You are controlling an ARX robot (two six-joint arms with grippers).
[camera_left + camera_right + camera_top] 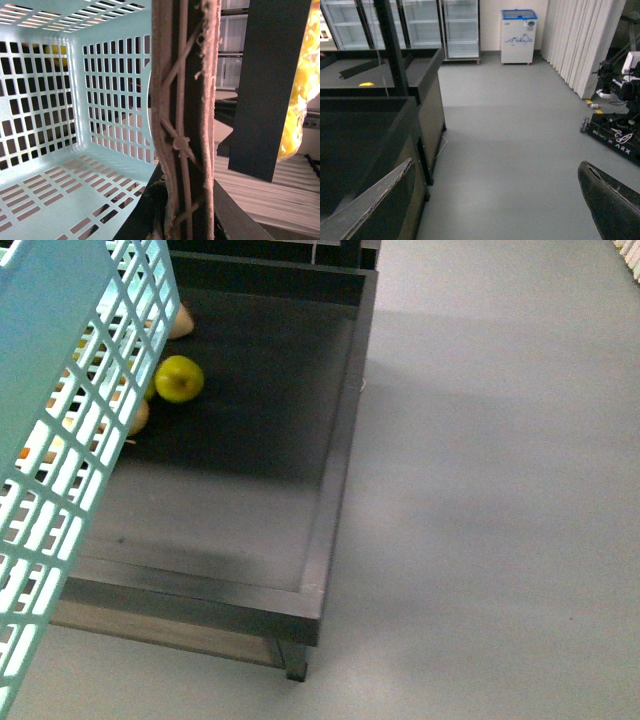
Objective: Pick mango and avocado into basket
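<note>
Closest to you, the turquoise basket (60, 440) fills the left edge of the front view. It is raised and tilted, and its slotted wall hangs over the left part of the dark counter (335, 470). Your left tool (187, 219) is clamped on the basket's brown handle (182, 125), which runs straight past the wrist camera with frayed white ties along it. The tool's dark fingers (145, 220) show only at their roots, one on either side of the handle. Through the slots of the basket's far wall a patch of yellow (52, 50) shows, too little to name. Just right of the basket wall in the front view, a round yellow-green fruit (179, 378) lies on the counter. It looks like a green apple, not the mango. Two pale tan pieces (182, 322) sit near it, half hidden behind the basket. Further right comes the counter's raised rim, then bare grey floor (500, 490). Your right tool (492, 210) is spread wide, its two dark fingers (375, 205) far apart with only floor between them. It hangs beside the counter's end. Beyond it stand glass-door fridges (460, 25), a white chest freezer (519, 35) with a blue lid, a pale curtain (580, 45) and, at the far right, another ARX machine (620, 100).
</note>
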